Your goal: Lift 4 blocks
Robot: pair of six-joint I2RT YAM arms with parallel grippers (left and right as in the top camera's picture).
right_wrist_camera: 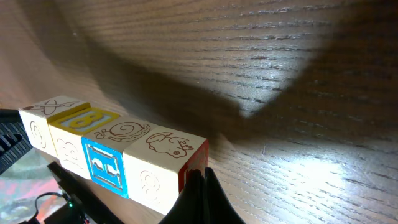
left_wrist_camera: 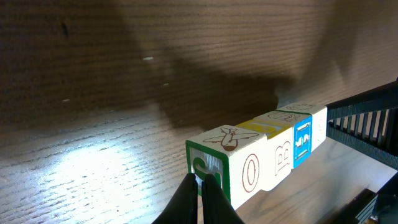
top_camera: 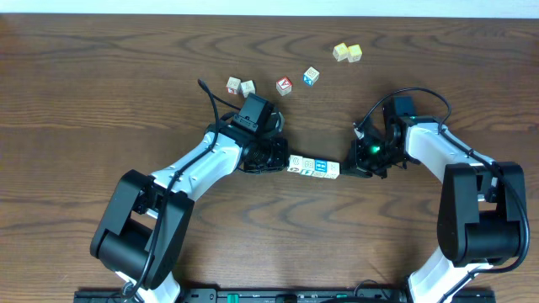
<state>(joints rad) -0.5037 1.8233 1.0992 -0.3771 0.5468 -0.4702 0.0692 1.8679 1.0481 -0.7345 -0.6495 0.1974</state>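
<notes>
Four blocks [top_camera: 313,167] form one tight row between my two grippers. The left gripper [top_camera: 285,162] is shut, and its closed fingertips [left_wrist_camera: 203,180] press on the green-framed end face of the nearest block [left_wrist_camera: 239,165]. The right gripper [top_camera: 344,168] is shut too, its tip [right_wrist_camera: 202,174] pushing against the red end face of the block [right_wrist_camera: 165,162] at the other end. One block shows a bright blue face [left_wrist_camera: 302,143] [right_wrist_camera: 106,165]; one has a yellow top. The row seems to hang slightly above the table over its shadow.
Loose cubes lie at the back of the wooden table: a pair [top_camera: 240,86], a red-faced one [top_camera: 285,85], a pale-blue one [top_camera: 312,76] and two yellow ones [top_camera: 347,52]. Both arms angle in from the front corners.
</notes>
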